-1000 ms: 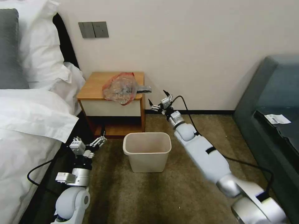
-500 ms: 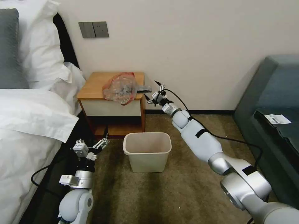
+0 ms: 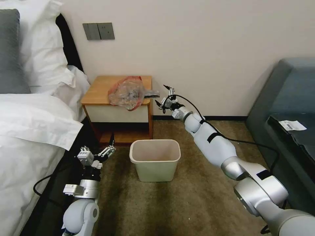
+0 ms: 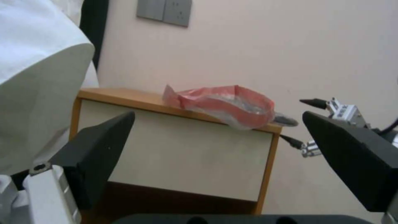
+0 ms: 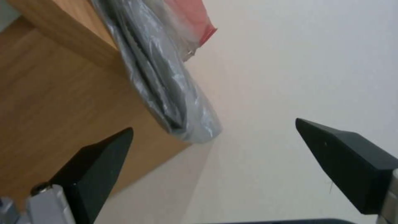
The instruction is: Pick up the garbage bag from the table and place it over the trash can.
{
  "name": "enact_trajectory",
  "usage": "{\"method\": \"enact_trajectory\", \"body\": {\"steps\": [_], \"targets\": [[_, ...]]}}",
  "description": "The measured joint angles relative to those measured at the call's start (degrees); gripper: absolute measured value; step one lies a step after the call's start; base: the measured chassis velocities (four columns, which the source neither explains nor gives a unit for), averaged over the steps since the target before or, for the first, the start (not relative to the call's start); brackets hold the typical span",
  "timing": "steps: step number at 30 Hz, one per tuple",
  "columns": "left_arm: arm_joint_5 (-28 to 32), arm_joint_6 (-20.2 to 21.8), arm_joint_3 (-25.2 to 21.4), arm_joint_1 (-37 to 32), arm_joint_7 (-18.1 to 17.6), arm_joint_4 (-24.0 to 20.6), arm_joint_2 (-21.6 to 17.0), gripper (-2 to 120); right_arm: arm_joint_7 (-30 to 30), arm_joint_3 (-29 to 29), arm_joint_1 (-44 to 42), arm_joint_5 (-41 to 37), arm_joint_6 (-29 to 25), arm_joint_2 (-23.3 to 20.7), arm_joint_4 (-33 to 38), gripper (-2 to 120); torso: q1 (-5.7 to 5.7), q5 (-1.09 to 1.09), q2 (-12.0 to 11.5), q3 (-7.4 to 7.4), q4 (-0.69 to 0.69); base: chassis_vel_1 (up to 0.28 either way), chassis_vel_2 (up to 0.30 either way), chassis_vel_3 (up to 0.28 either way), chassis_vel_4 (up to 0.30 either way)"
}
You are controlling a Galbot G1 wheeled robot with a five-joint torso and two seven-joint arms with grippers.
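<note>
The garbage bag [image 3: 126,92], crinkled clear plastic with red edges, lies bunched on the right half of the table [image 3: 98,88], a small wooden nightstand. Seen from the left wrist, the bag [image 4: 224,105] sags slightly over the table's [image 4: 178,149] front edge. My right gripper [image 3: 161,94] is open beside the table's right edge, level with the top and a short way from the bag; it also appears as the right gripper [image 4: 300,123] in the left wrist view. Down by the bed, my left gripper [image 3: 96,152] hangs open and empty. In front of the table, the trash can [image 3: 155,159] stands upright.
The garbage bag's folded grey plastic end [image 3: 152,94] juts over the table's right edge; the same end [image 5: 166,93] lies just ahead of my open right fingers. The bed [image 3: 29,131] is close on the left and a dark sofa [image 3: 288,108] on the right. Brown carpet [image 3: 183,203] surrounds the can.
The right arm has moved slightly left, bringing its open gripper closer to the table's right edge. The left gripper has barely shifted.
</note>
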State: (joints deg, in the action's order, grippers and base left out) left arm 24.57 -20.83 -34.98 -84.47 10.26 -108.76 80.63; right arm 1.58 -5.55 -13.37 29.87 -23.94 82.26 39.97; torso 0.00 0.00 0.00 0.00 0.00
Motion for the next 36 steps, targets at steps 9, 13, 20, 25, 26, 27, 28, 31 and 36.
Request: {"method": "enact_trajectory", "body": {"steps": [9, 13, 20, 25, 26, 27, 28, 31, 36], "targets": [[-1.2, -0.4, 1.7, -0.1, 0.0, 0.8, 0.5, 100, 0.5, -0.7, 0.8, 0.6, 0.4, 1.0, -1.6, 100, -0.01, 0.00, 0.0, 0.00, 0.00, 0.000, 0.000, 0.000, 0.000], [-1.8, -0.6, 2.7, -0.1, 0.0, 1.2, 0.6, 100, 0.7, -0.9, 1.5, 0.7, 0.5, 1.5, -2.2, 92, -0.01, 0.00, 0.0, 0.00, 0.00, 0.000, 0.000, 0.000, 0.000], [-2.6, -1.0, 3.9, 0.0, -0.2, 2.1, 0.4, 100, 0.7, -1.8, 2.1, 1.7, 0.5, 1.8, -2.7, 68, -0.01, 0.00, 0.0, 0.00, 0.00, 0.000, 0.000, 0.000, 0.000], [-2.7, -1.0, 4.2, 0.3, -0.2, 2.4, 0.6, 100, 0.7, -2.2, 2.0, 2.0, 0.6, 1.8, -2.6, 51, 0.00, -0.01, 0.0, 0.00, 0.00, 0.000, 0.000, 0.000, 0.000], [-2.7, -1.0, 4.3, 0.4, -0.3, 2.5, 0.7, 100, 0.7, -2.5, 1.8, 2.0, 0.6, 1.8, -2.5, 46, 0.00, -0.01, 0.0, 0.00, 0.00, 0.000, 0.000, 0.000, 0.000], [-2.7, -1.0, 4.3, 0.4, -0.3, 2.5, 0.7, 100, 0.7, -2.5, 1.8, 2.0, 0.6, 1.8, -2.5, 46, 0.00, -0.01, 0.0, 0.00, 0.00, 0.000, 0.000, 0.000, 0.000], [-2.7, -1.0, 4.3, 0.5, -0.3, 2.5, 0.7, 100, 0.7, -2.6, 1.7, 2.0, 0.6, 1.8, -2.5, 43, -0.01, 0.00, 0.0, 0.00, 0.00, 0.000, 0.000, 0.000, 0.000], [-2.7, -1.0, 4.4, 0.5, -0.3, 2.5, 0.8, 100, 0.7, -3.0, 1.3, 2.0, 0.8, 1.8, -2.1, 31, 0.00, 0.00, 0.0, 0.00, 0.00, 0.000, 0.000, 0.000, 0.000], [-2.7, -1.0, 4.5, 0.5, -0.3, 2.9, 0.6, 100, 0.9, -3.0, 0.9, 1.1, 1.2, 2.0, -2.0, 14, 0.00, 0.00, 0.0, 0.00, 0.01, 0.000, 0.000, 0.000, 0.000]]}}
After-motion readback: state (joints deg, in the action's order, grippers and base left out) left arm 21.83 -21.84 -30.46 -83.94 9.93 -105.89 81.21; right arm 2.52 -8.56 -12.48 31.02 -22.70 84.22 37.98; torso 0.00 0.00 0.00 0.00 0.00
